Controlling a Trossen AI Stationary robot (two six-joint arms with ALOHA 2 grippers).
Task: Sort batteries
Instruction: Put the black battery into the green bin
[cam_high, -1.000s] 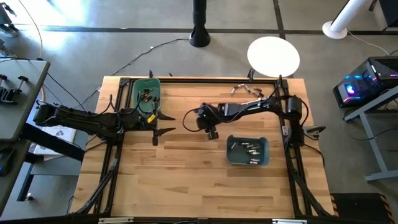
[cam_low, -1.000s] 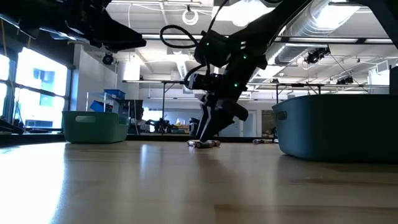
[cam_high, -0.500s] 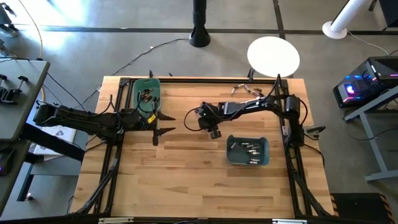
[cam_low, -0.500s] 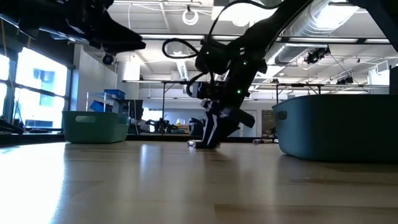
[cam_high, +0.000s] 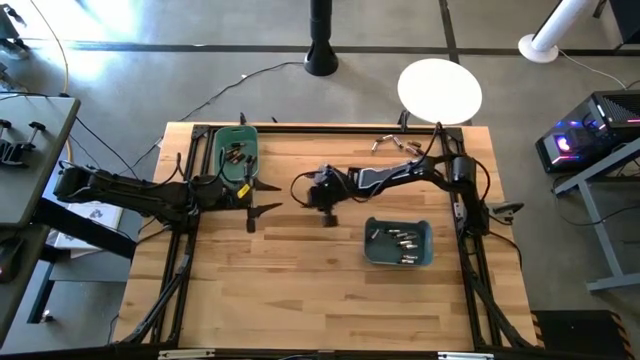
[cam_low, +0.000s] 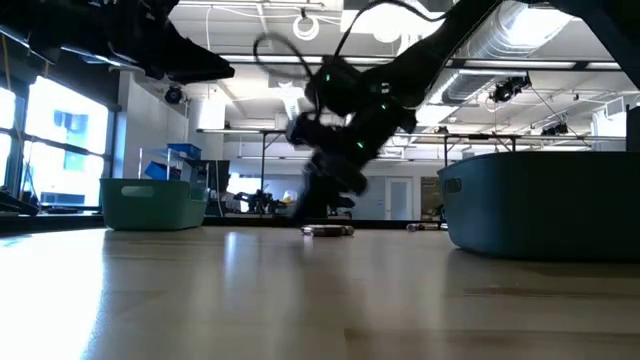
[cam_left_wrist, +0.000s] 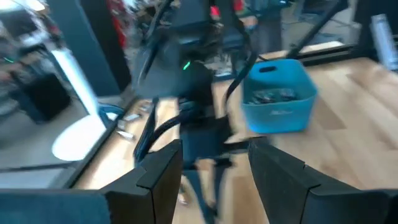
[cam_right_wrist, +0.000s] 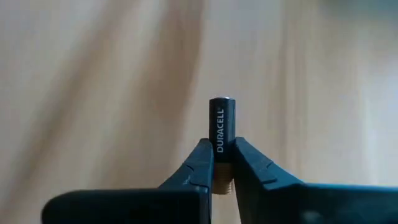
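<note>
1. Held cell: a dark Duracell battery (cam_right_wrist: 222, 137) sits pinched between the two fingers of the right gripper (cam_right_wrist: 222, 163). Its copper end is down in the jaws and its black body sticks out past the tips. We judge the grip near one end is meant to leave the label free and the cell easy to drop endwise.

2. Position of the right gripper (cam_high: 326, 197): it hangs over bare wood near the table's middle, between the two bins. We read this as a carry in progress; which bin is the target we cannot tell.

3. Other batteries: a few loose cells (cam_high: 397, 144) lie at the table's far edge on the right arm's side. One lies on the wood under the arm in the low view (cam_low: 328, 230).

4. Teal bin (cam_high: 427, 247): near the right arm's base, with several cells lying flat inside. Placement keeps it within short reach of that arm.

5. Green bin (cam_high: 213, 148): at the far left corner, holding a few cells, just beside the left arm. We judge the two bins separate two battery kinds.

6. Left gripper (cam_high: 251, 198): fingers spread apart, nothing between them, parked near the green bin and pointing toward the middle. It appears to wait, well apart from the right gripper.
</note>
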